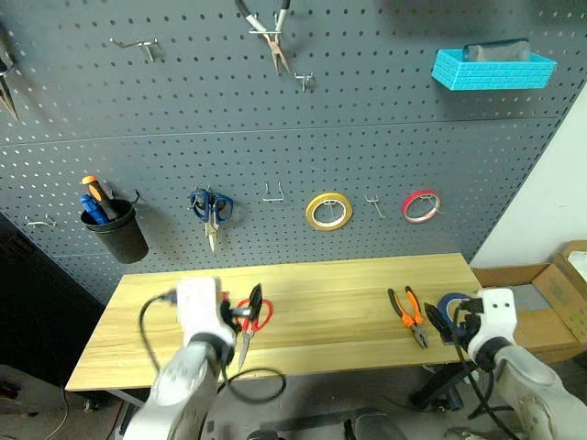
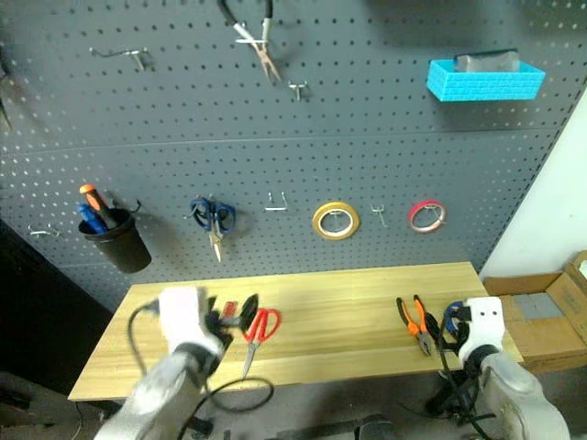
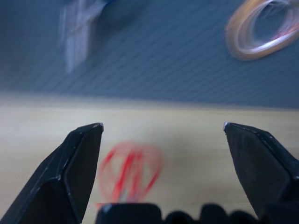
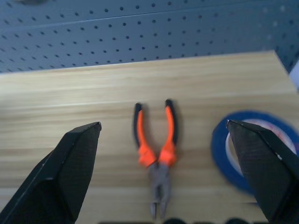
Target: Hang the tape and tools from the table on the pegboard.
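Facing pliers (image 4: 156, 149), right tool (image 4: 163, 128)

Even, soft light on the pegboard (image 1: 367, 147), no glare. Left wrist view smears badly: the yellow roll (image 3: 261, 30) streaks, the red-handled scissors (image 3: 131, 170) below it ghost. The pliers (image 4: 156, 149) stay fairly crisp.

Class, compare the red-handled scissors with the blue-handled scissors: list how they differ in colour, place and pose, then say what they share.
Colour: the red-handled scissors have red grips; the blue-handled scissors have blue ones.
Place: the red pair lies on the light wooden table; the blue pair is on the dark grey perforated pegboard.
Pose: the red pair lies flat; the blue pair hangs, blades down.
Shared: both have looped handles and metal blades.
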You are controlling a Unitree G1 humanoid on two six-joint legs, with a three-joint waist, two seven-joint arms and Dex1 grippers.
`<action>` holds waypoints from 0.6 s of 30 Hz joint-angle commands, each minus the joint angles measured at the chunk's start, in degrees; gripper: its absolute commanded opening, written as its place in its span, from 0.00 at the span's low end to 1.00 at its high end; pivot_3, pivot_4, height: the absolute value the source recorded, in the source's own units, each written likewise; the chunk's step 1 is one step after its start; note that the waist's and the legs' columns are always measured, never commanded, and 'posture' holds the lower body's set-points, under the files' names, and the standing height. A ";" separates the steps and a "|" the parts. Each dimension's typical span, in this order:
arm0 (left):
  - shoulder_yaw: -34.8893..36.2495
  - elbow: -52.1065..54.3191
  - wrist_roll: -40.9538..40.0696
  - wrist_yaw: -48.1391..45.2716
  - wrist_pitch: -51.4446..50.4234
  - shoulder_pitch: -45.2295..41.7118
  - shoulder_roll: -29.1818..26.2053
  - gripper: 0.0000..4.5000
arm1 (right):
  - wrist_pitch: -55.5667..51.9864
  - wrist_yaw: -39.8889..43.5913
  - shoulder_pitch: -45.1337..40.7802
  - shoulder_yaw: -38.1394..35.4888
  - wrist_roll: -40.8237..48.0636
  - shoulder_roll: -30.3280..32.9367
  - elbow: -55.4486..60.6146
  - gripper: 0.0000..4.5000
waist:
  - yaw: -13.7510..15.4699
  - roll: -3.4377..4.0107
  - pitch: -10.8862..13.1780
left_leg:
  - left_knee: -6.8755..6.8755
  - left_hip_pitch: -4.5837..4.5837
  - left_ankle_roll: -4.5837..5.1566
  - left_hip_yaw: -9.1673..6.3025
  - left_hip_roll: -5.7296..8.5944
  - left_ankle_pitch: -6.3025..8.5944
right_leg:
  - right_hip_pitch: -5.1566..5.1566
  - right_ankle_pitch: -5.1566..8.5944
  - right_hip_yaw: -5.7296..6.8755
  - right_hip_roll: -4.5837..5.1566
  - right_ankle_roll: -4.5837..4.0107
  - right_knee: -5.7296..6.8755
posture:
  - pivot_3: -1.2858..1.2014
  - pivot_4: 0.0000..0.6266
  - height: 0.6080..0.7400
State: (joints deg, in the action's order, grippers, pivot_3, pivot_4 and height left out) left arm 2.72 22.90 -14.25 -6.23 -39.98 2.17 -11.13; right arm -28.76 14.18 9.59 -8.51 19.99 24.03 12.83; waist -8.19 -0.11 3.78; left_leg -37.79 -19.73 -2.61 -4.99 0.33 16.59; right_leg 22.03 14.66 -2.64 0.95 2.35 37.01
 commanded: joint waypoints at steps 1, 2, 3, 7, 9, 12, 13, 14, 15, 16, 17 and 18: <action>-6.26 -16.41 1.85 -10.21 6.38 -14.83 -1.68 0.99 | 4.23 0.59 -7.65 0.84 -5.16 1.83 -10.10 1.00 | -0.54 -0.06 0.75 | -0.07 0.13 0.00 -0.01 0.00 0.00 | 0.03 0.00 0.00 -0.02 0.00 -0.01 | 0.43 0.12 1.00; -7.80 -20.26 2.23 -13.07 8.48 -18.11 -1.83 0.99 | 4.15 0.73 -9.22 0.80 -5.65 1.91 -11.43 1.00 | -0.77 -0.28 1.20 | -0.10 -0.08 0.01 0.01 0.03 -0.02 | -0.07 -0.02 -0.04 -0.01 0.03 -0.04 | 0.42 0.14 1.00; -9.30 -23.62 2.80 -15.76 10.64 -20.89 -1.94 0.99 | 3.98 0.93 -10.51 0.71 -5.91 1.93 -12.31 1.00 | -0.98 -0.52 1.47 | -0.09 -0.24 0.07 0.04 0.03 -0.07 | -0.04 -0.07 -0.10 -0.01 0.12 -0.12 | 0.42 0.16 1.00; -15.95 -34.74 5.50 -26.36 19.22 -29.87 -2.15 0.99 | 2.66 1.73 -14.14 0.43 -6.95 2.55 -13.56 1.00 | -1.96 -0.51 2.30 | -0.03 -0.29 0.73 0.53 0.15 0.35 | 0.09 -0.19 -0.94 -0.05 0.49 -0.03 | 0.41 0.23 1.00; -19.00 -39.53 6.51 -31.71 23.06 -33.62 -1.61 0.99 | 1.90 1.75 -15.39 0.48 -7.72 3.14 -13.91 1.00 | -2.44 -0.42 3.14 | -0.03 -0.30 1.23 0.70 0.11 0.74 | 0.11 -0.08 -1.15 -0.08 0.46 -0.01 | 0.40 0.27 1.00; -20.99 -44.63 6.31 -38.35 27.03 -37.39 0.13 0.99 | -0.79 1.08 -16.22 -0.14 -8.14 3.03 -13.47 1.00 | -2.90 -0.22 4.60 | -0.05 -0.33 1.66 0.83 0.13 1.07 | 0.23 0.13 -1.33 0.00 0.58 -0.06 | 0.40 0.32 1.00; -21.89 -46.06 6.34 -40.86 27.88 -38.52 0.74 0.99 | -1.78 1.02 -16.54 -0.58 -7.82 2.86 -13.41 1.00 | -2.93 -0.23 5.23 | -0.07 -0.35 1.80 0.83 0.13 1.17 | 0.25 0.18 -1.36 0.03 0.62 -0.08 | 0.40 0.33 1.00; -22.62 -47.06 6.57 -43.07 28.81 -39.20 0.94 0.99 | -2.83 0.91 -16.50 -0.49 -7.76 2.66 -12.62 1.00 | -2.94 -0.23 5.94 | -0.07 -0.35 1.91 0.82 0.12 1.23 | 0.25 0.25 -1.39 0.10 0.69 -0.08 | 0.39 0.37 1.00; -23.26 -48.12 6.90 -44.87 29.70 -39.80 1.17 0.99 | -3.79 0.84 -16.50 -0.36 -7.70 2.49 -11.97 1.00 | -3.04 -0.20 6.43 | -0.09 -0.37 1.96 0.81 0.11 1.27 | 0.27 0.28 -1.43 0.14 0.75 -0.07 | 0.39 0.38 1.00; -23.86 -49.06 7.20 -46.55 30.60 -40.25 1.33 0.99 | -4.80 0.72 -16.51 -0.31 -7.55 2.25 -11.45 1.00 | -3.11 -0.19 6.86 | -0.11 -0.43 1.96 0.80 0.09 1.28 | 0.31 0.30 -1.47 0.19 0.78 -0.07 | 0.39 0.39 1.00; -25.36 -51.16 9.01 -47.54 33.70 -41.21 1.71 0.99 | -5.92 0.80 -16.83 -0.40 -7.22 2.11 -11.61 1.00 | -3.15 -0.18 7.57 | -0.13 -0.50 1.96 0.81 0.08 1.28 | 0.32 0.33 -1.49 0.25 0.83 -0.04 | 0.39 0.40 1.00; -26.46 -52.79 10.43 -48.33 36.28 -41.87 2.01 0.99 | -7.30 0.45 -17.00 -0.70 -6.74 1.61 -11.41 1.00 | -3.15 -0.20 7.94 | -0.15 -0.54 1.97 0.80 0.09 1.29 | 0.33 0.33 -1.52 0.32 0.86 -0.03 | 0.39 0.42 1.00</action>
State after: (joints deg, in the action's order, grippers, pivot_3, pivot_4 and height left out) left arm -22.13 -28.83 -5.74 -52.49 -8.31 -38.10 -9.67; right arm -34.31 14.91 -6.41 -7.88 12.54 26.00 -1.03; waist -11.35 -0.32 11.72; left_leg -37.99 -20.25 -0.64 -4.21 0.44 17.88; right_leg 22.38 14.99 -4.13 1.29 3.24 36.98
